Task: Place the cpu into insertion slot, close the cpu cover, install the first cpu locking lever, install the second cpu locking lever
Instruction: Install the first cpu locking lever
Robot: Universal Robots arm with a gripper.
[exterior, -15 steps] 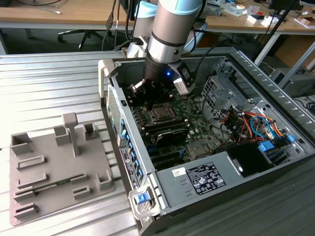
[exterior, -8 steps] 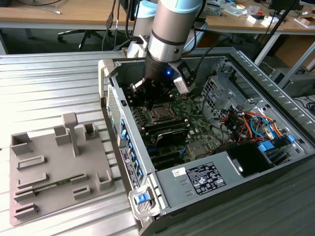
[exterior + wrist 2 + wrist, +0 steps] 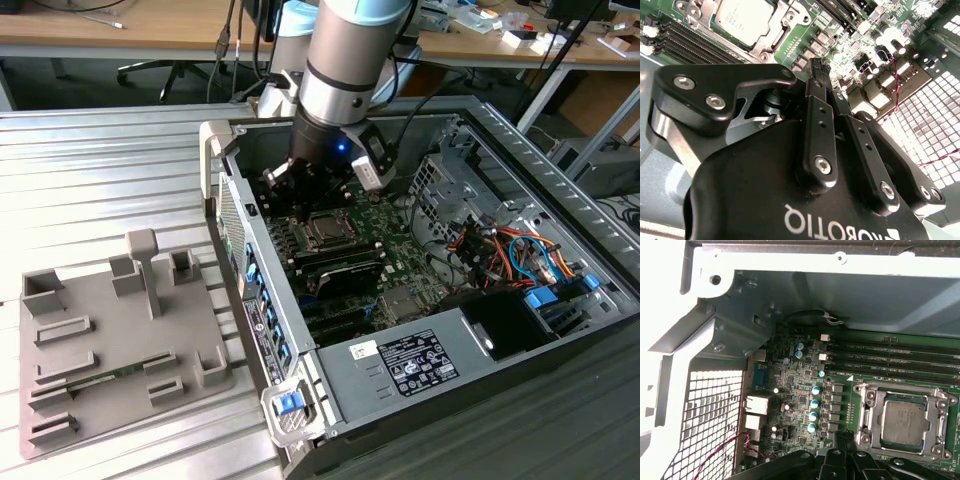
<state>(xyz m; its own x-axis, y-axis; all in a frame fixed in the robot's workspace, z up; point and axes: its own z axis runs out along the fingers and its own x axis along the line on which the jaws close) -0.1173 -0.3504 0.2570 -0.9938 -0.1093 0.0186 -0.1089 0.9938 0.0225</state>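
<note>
Inside the open computer case (image 3: 420, 350), our claw (image 3: 305, 195) hangs just above the motherboard (image 3: 375, 240), near the case's rear wall. In the second wrist view its fingers (image 3: 815, 85) stand pressed together with nothing between them, their tips over the green board just beside the insertion slot (image 3: 747, 22). We see the cpu (image 3: 903, 422) already lying flat in that slot, its dull silver top showing through the window of the cpu cover (image 3: 865, 412), which lies down over the socket as a silver frame. Whether the locking levers are latched we cannot tell. Long black memory slots (image 3: 890, 357) run alongside the socket, between it and the case wall. On the ribbed metal desk (image 3: 110, 170), at the exterior view's left and well apart from the case, a grey fixture plate (image 3: 110, 350) lies with upright posts.
</note>
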